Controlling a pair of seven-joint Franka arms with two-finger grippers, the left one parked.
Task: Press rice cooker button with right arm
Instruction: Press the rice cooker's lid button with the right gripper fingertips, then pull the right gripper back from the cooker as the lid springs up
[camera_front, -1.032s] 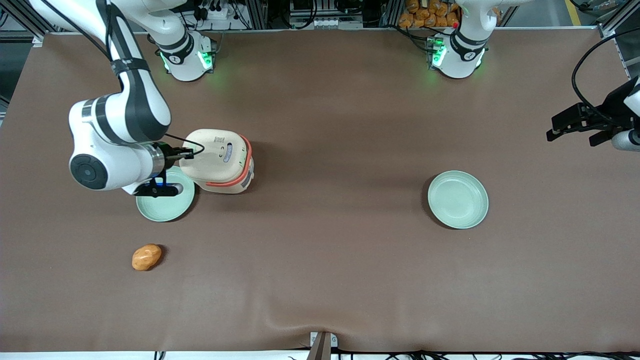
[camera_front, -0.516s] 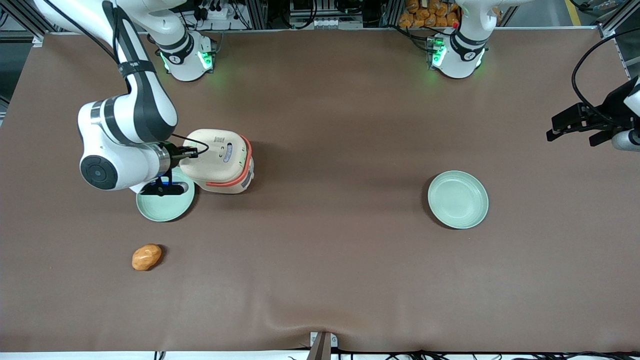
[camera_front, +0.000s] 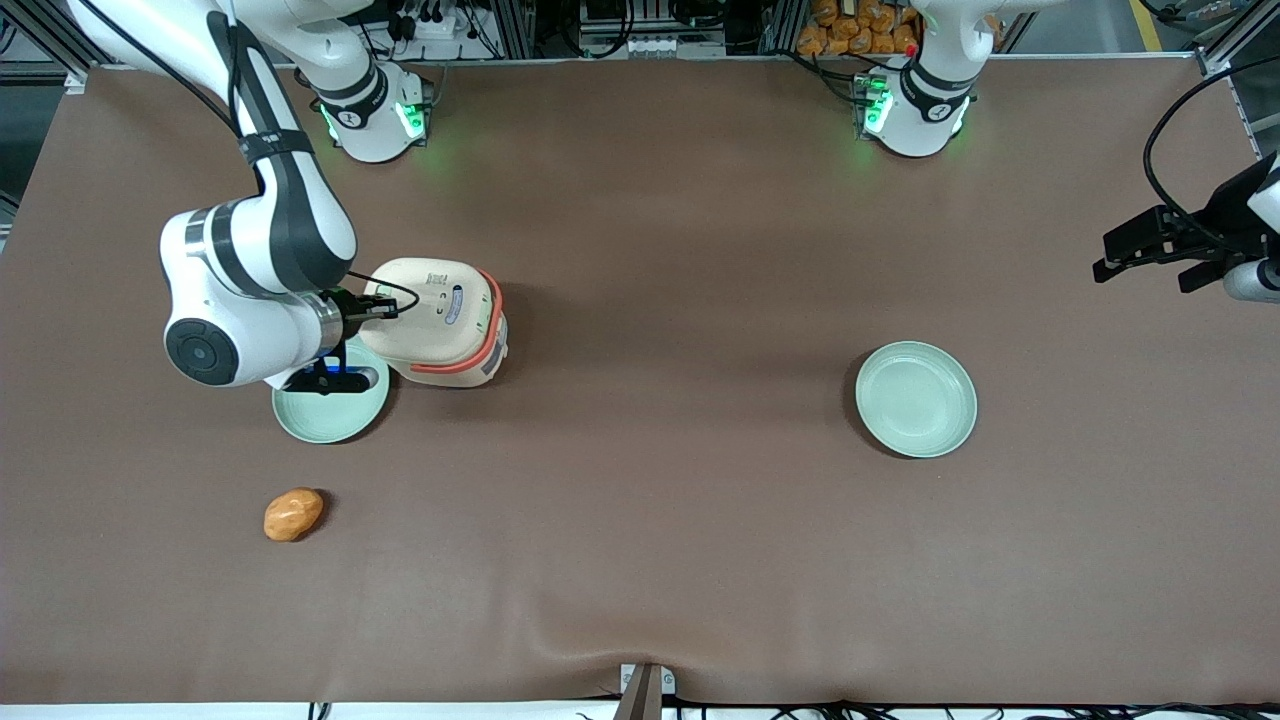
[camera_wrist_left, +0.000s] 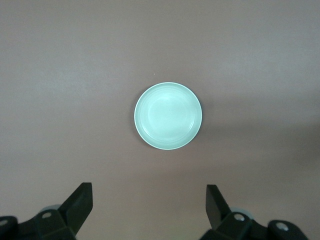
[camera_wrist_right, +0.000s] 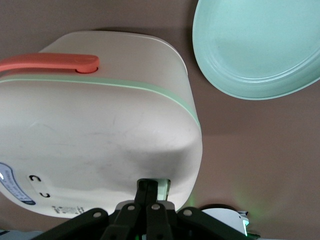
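A big brown table (camera_front: 700, 250) fills the room, with metal frames, wires and a heap of orange things along its edge farthest from the front camera. The cloth on it has a small wrinkle at the near edge.

The rice cooker (camera_front: 445, 320) sits toward the working arm's end of the table. The right arm (camera_front: 255, 270) bends down over it, and the gripper (camera_wrist_right: 148, 192) has its two fingers pressed together — closed, holding nothing — with the tips on the lid's edge. The button (camera_wrist_right: 163, 186) is mostly hidden under those fingers; only a bit of pale green peeks out beside them in the wrist view. From the front you can see only a bit of the button, because the arm covers the rest.

A green plate (camera_front: 330, 405) lies just beside the cooker, nearer the front camera, and the arm hides part of it. The wrist view shows that plate cut off at the picture's edge (camera_wrist_right: 255, 45). A small orange lump (camera_front: 293, 514) lies nearer still to the front camera.

A second green plate (camera_front: 916, 399) sits well apart, toward the parked arm's end — the parked arm's camera sees it whole (camera_wrist_left: 168, 116).
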